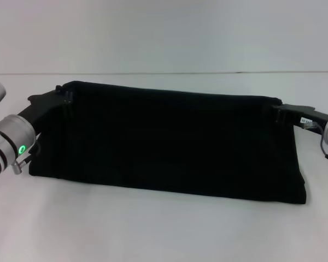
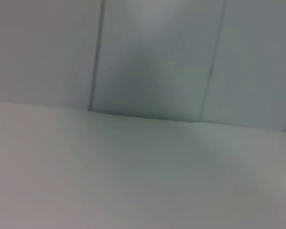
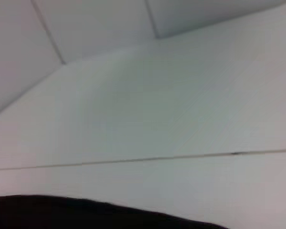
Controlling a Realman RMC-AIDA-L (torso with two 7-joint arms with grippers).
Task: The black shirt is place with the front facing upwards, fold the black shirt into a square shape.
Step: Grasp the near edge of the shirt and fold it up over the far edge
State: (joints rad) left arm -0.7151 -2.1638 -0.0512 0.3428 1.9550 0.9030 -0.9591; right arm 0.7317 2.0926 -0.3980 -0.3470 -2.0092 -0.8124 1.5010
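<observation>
The black shirt (image 1: 164,144) is stretched as a wide band between my two grippers, and no lettering shows on it. Its upper edge is lifted and taut, and its lower edge rests on the white table (image 1: 153,229). My left gripper (image 1: 66,98) is shut on the upper left corner of the shirt. At the upper right corner my right gripper (image 1: 276,113) is shut on the fabric. In the right wrist view a strip of the black shirt (image 3: 86,214) shows along one edge. The left wrist view holds only table and wall.
The white table reaches forward of the shirt and behind it to a pale wall (image 1: 164,33). A thin seam (image 3: 133,160) runs across the tabletop in the right wrist view. Wall panels (image 2: 152,52) stand beyond the table's far edge.
</observation>
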